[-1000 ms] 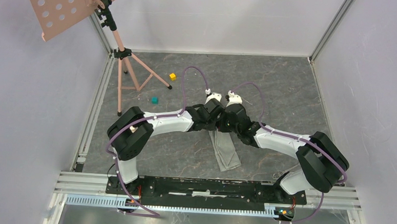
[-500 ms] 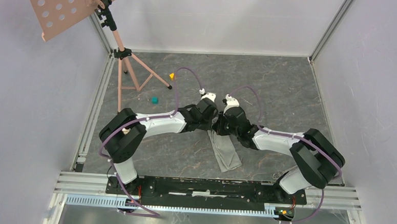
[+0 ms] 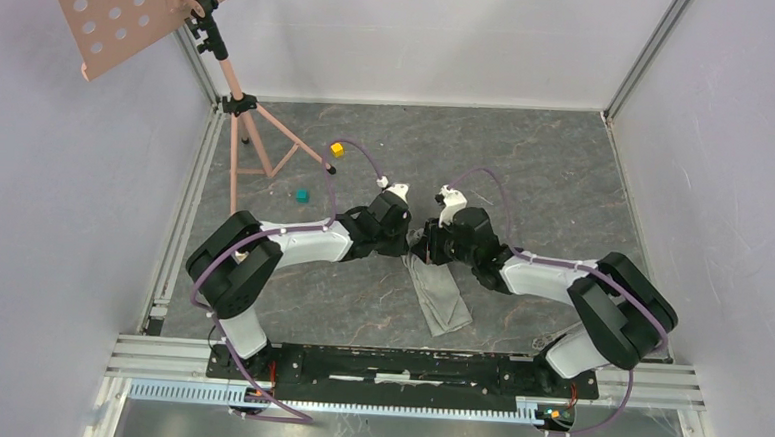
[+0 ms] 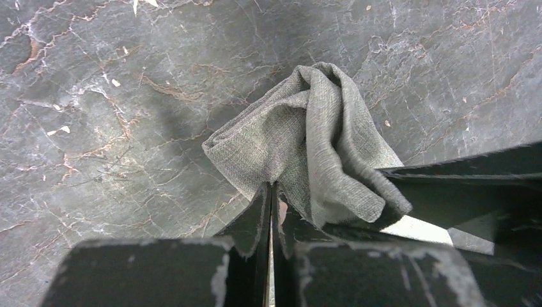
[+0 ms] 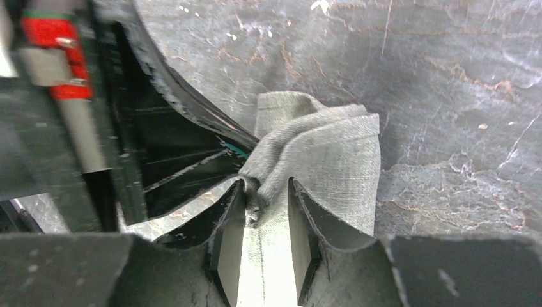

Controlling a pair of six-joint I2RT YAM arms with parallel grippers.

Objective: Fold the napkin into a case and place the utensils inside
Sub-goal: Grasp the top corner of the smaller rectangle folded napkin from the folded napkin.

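Pinching a corner of the soft, pale grey-green cloth napkin, the left hand was clenched tight, its two black fingers meeting on the fabric. A second before, it had not yet fully closed and sat pressed against the right hand. Since then it had shut and tilted a little to its own side, so the overhead view showed a small gap between the two wrists. The right hand had done the reverse. It was clamped until a moment ago, and its fingers now stood apart, with a bunched fold of the napkin lying loosely between them, no longer squeezed. The rest of the napkin lay as a narrow folded strip on the dark marbled stone table, running from the hands toward the arm bases. This looked like a handover of the far end from right to left, part of shaping the case. No silver cutlery showed in any view, so filling the case appeared to be some way off.
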